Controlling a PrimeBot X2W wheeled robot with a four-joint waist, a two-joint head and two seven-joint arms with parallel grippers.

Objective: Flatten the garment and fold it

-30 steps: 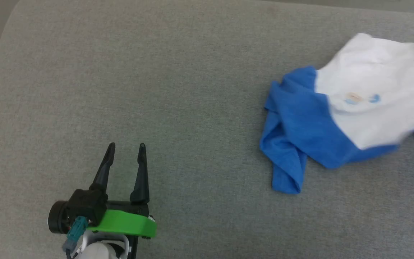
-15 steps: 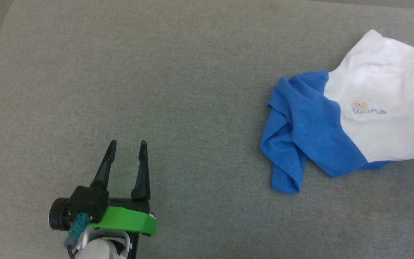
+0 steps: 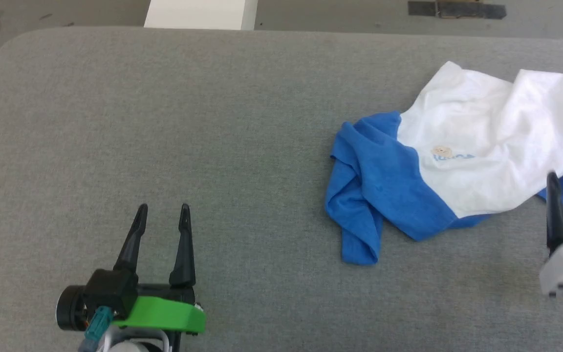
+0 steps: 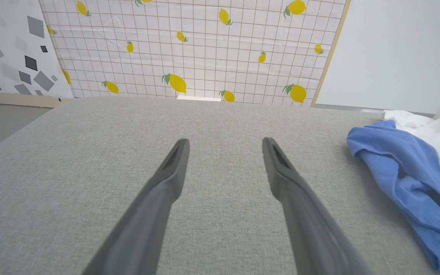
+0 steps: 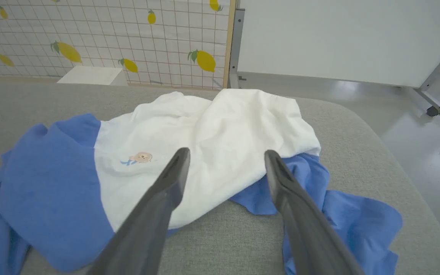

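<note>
garment [image 3: 482, 161] x1, crumpled | L fingers [image 3: 183, 244] spread, empty | R fingers [image 5: 163, 191] spread, empty

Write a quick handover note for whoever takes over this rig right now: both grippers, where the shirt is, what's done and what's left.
Left gripper: open and empty, over the bare grey surface, well to the left of the garment.
Right gripper: open and empty, fingers pointing at the garment's near edge with nothing between them.
Garment: crumpled on the right part of the surface, white body bunched over the blue parts, not held by either gripper.
Done: no flattening or folding to be seen yet.
Left: spread it flat, then fold it.
</note>
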